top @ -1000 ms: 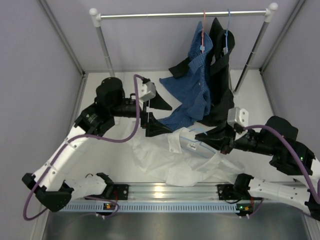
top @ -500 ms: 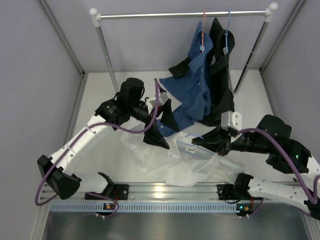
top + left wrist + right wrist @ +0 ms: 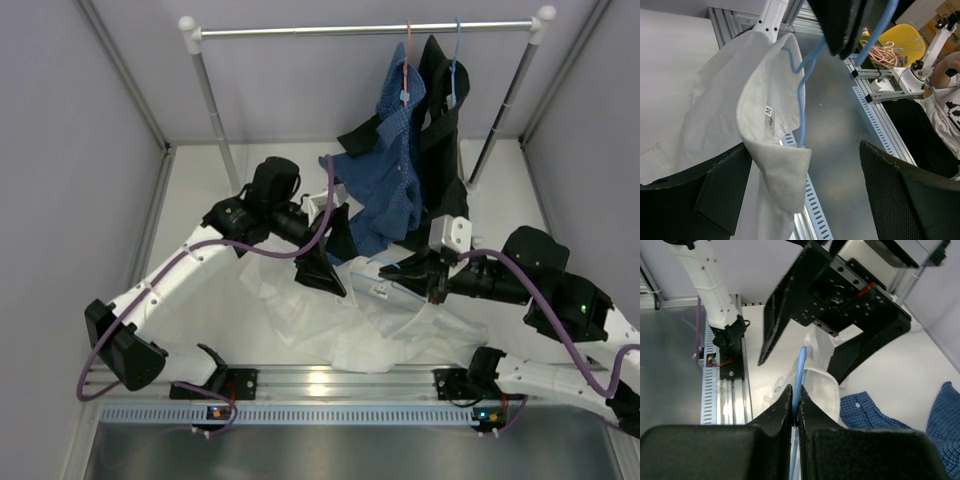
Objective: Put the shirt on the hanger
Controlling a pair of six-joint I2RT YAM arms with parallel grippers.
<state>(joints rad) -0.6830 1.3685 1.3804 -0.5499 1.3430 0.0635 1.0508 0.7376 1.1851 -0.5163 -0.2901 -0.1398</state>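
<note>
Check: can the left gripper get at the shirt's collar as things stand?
Probably yes: the left gripper stands open either side of the shirt collar, nothing between; the right gripper holds the hanger inside it.

**Other things around you**

Look at the far edge of the tabletop (image 3: pixel 200 290). A clothes rack (image 3: pixel 370 30) stands there, with a shiny bar across its top. Two things hang near the right end of the bar, side by side and touching. The blue checked shirt (image 3: pixel 395 190) hangs on a red hanger (image 3: pixel 407 55), and its bottom part lies on the tabletop. The black garment (image 3: pixel 440 120) hangs just right of it on a darker blue hanger (image 3: pixel 456 60). A metal rail (image 3: pixel 330 380) runs along the near edge. Past it you can see pink hangers (image 3: pixel 885 50) by a yellow thing (image 3: pixel 907 36), and a person (image 3: pixel 945 107) in a white top.
</note>
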